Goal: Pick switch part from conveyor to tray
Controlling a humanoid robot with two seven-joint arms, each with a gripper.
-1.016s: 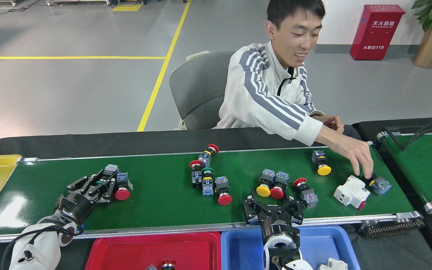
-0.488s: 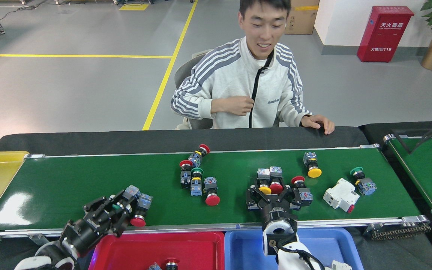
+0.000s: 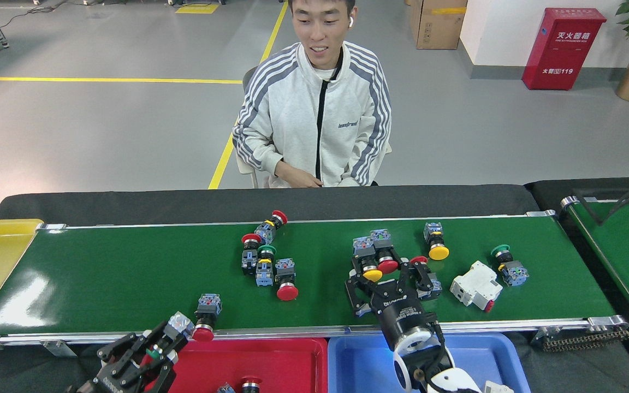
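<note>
The left gripper (image 3: 168,339) carries a green-capped switch part (image 3: 175,329) clamped over the red tray (image 3: 249,357) — likely for dropping — while the right gripper (image 3: 383,277) spreads wide around the yellow-and-red pair (image 3: 372,262) on the conveyor (image 3: 129,273).

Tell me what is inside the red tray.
Only the far part of the red tray shows. Near its bottom edge lie a red-capped switch part and a sliver of another piece. The left hand covers its left corner; the rest is out of frame.
</note>
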